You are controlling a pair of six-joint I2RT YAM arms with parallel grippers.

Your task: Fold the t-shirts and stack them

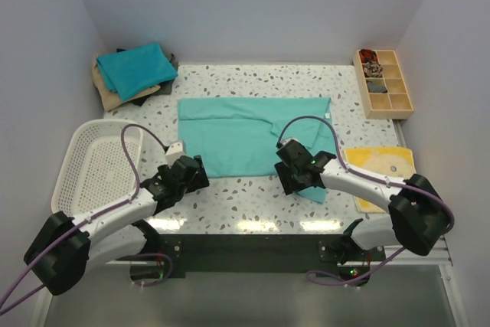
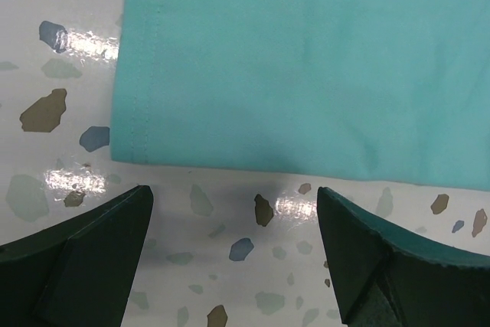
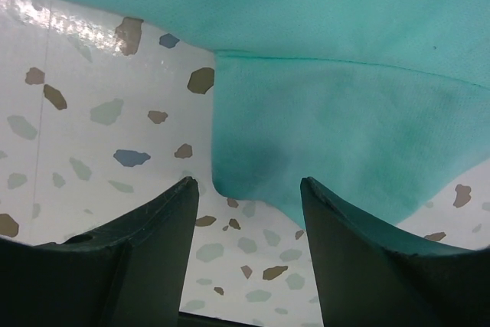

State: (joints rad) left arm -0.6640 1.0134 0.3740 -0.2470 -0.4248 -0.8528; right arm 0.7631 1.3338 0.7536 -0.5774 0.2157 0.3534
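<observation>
Sea-green cloth lay just ahead of both pincers: the left gripper (image 2: 233,197), jaws wide and empty, stood just short of the near-left hem corner. The right gripper (image 3: 249,185), less widely spread and empty, had a cloth flap (image 3: 329,135) reaching between its tips, so it was judged nearer a hold. Beyond them the t-shirt (image 1: 245,132) stretched flat, long axis left to right, with the folded stack (image 1: 136,70) at the far-left corner.

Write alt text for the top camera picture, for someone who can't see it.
A sea-green t-shirt lies spread on a speckled table, the open left gripper at its near left corner and the open right gripper at its near right sleeve. Folded shirts are stacked at the far left; a white basket sits at the left edge and a compartment tray far right.
</observation>
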